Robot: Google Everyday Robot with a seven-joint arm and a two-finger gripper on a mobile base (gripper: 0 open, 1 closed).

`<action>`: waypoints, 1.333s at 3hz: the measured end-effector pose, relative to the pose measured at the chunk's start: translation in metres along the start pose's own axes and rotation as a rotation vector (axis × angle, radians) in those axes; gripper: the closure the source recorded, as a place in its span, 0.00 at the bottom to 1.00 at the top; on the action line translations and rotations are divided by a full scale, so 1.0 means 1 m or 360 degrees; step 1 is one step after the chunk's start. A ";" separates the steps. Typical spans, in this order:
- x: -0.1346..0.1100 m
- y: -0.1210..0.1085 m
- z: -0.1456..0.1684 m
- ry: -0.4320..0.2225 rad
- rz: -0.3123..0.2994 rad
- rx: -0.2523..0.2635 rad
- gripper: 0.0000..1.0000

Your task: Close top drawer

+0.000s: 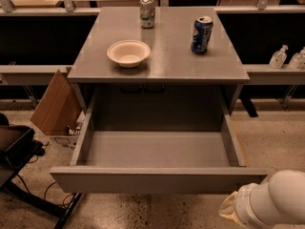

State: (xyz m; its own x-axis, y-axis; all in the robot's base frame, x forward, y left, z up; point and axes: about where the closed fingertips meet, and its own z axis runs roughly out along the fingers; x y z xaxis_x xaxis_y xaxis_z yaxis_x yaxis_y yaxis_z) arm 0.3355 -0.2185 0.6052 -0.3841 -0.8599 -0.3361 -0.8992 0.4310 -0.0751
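The top drawer (157,179) is a wide, shallow grey metal drawer pulled fully out of the grey cabinet (159,73). Its flat handleless front faces me and its inside is empty. My white arm (274,204) shows at the bottom right, just below and in front of the drawer front's right end. The gripper is in view at the arm's end. The lower drawers are hidden behind the open one.
On the cabinet top stand a white bowl (128,53), a silver can (147,12) and a blue can (201,35). A cardboard box (55,106) leans at the left. A dark stand (19,156) is at the far left. Bottles (279,57) sit on the right shelf.
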 end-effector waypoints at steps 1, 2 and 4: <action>-0.006 -0.043 0.005 -0.0002 -0.0046 0.0086 1.00; -0.013 -0.060 -0.001 0.0000 -0.0075 0.0128 1.00; -0.056 -0.126 -0.017 0.0010 -0.0182 0.0243 1.00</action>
State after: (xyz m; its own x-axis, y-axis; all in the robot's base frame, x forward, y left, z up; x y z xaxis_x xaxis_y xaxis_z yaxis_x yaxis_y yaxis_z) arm 0.4667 -0.2296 0.6492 -0.2830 -0.9071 -0.3116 -0.8951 0.3665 -0.2540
